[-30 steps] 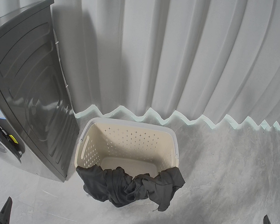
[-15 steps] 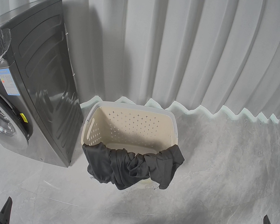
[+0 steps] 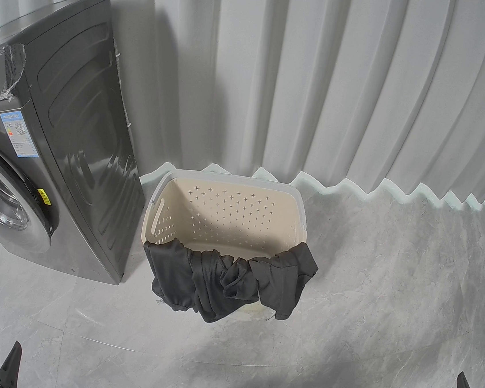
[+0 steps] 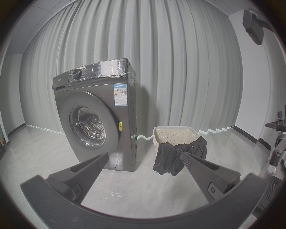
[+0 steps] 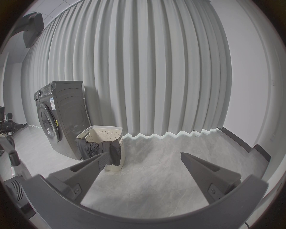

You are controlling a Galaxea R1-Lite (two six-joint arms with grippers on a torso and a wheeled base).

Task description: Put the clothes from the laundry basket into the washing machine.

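The clothes [image 3: 223,285] were a dark gray bundle that hung over the near rim of the laundry basket [image 3: 229,180], just below the middle of the head picture. Some of the cloth hung down the outside of the basket, and the inside looked bare as far as could be seen. The basket stood on the floor [image 3: 369,298], just beside the washing machine [image 3: 71,126], which filled the left side of the picture. A white curtain [image 3: 325,79] hung behind them both. The round door [image 4: 88,126] of the machine looked shut. The left gripper [image 4: 144,155] sat in the lower left corner of the head picture, and the right gripper [image 5: 143,155] sat in the lower right corner. Both grippers were spread wide with nothing between their fingers, and both were well apart from the clothes. So the job looked to be at its very start. Nothing was picked up, and nothing could be seen inside the machine. I think almost all of the work was left to do. The door needed to be pulled open. Then the dark bundle needed to be grabbed, lifted off the rim and pushed into the drum. The grippers likely needed to get much closer to the basket first.
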